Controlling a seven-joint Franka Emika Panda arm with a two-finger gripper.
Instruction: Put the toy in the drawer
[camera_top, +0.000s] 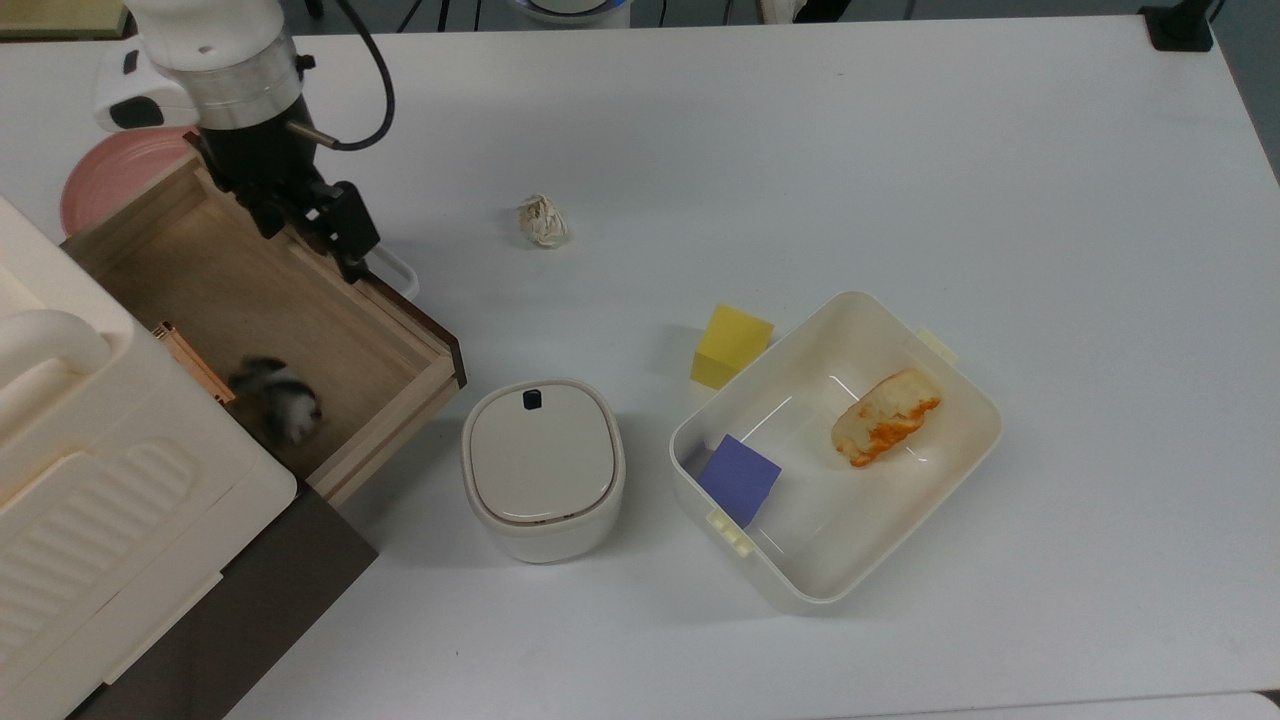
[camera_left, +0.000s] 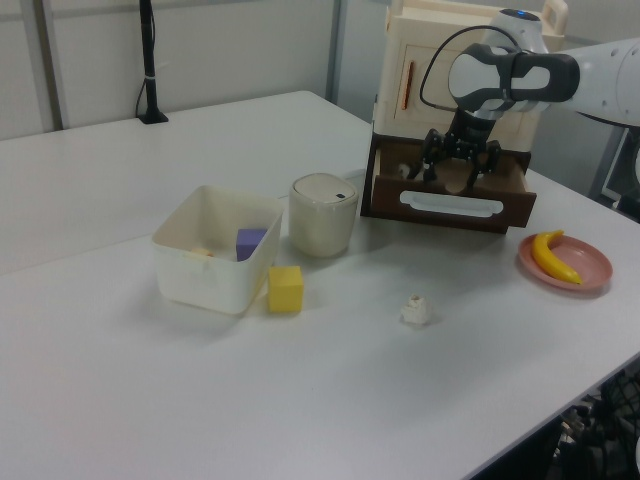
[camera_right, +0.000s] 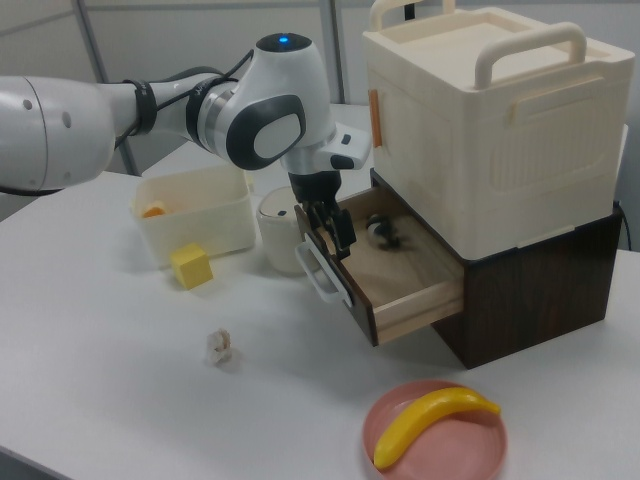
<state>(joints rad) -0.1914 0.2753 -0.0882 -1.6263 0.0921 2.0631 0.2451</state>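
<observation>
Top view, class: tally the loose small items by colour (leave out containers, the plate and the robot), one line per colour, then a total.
Yellow: 1, the foam cube
Purple: 1, the block in the open bin
Orange-and-cream: 1, the food piece in the bin
Beige: 1, the paper ball
Black-and-white: 1, the toy in the drawer
Total: 5

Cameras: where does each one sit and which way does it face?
Top view: overhead, looking down at the table; arm and open hand over the drawer, toy inside.
Left view: low, facing the drawer's front; hand above it.
Right view: low, opposite side, across the drawer; arm, hand.
All share the drawer.
</observation>
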